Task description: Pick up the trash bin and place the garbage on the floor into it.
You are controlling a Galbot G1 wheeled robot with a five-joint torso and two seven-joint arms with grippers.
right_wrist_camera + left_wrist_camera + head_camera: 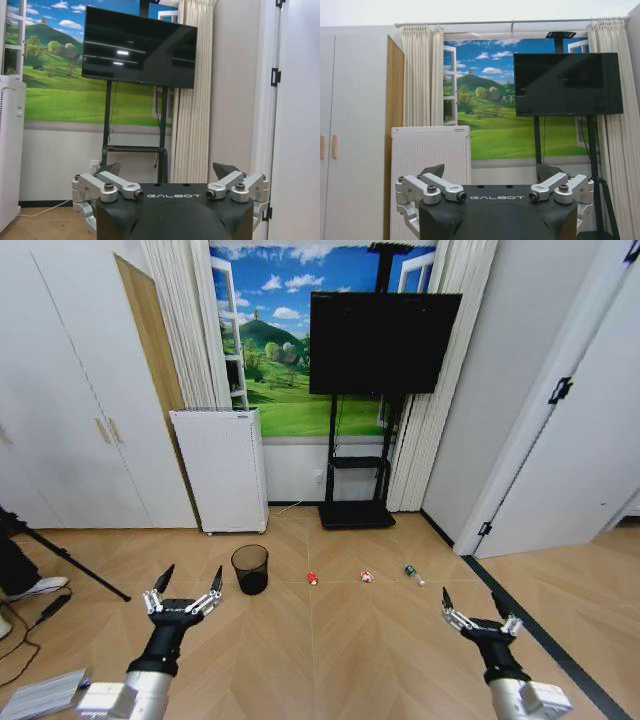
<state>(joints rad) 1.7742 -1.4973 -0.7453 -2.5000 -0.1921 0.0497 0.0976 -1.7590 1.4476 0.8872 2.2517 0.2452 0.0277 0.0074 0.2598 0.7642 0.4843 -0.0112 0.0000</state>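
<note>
Nearest the camera, the left gripper (190, 579) and right gripper (469, 599) are hovering high over the floor (340, 650), both spread wide and holding nothing. Beyond them, the trash bin (250, 569) is standing upright on the parquet. To its right, the red can (313, 578), packet (367, 577) and green bottle (413, 573) are lying in a row. A television (382, 342) is standing farther back.

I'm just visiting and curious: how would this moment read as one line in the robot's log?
left gripper: open, raised, empty | right gripper: open, raised, empty | trash bin: upright on floor | garbage: red can, packet, green bottle beside it
</note>
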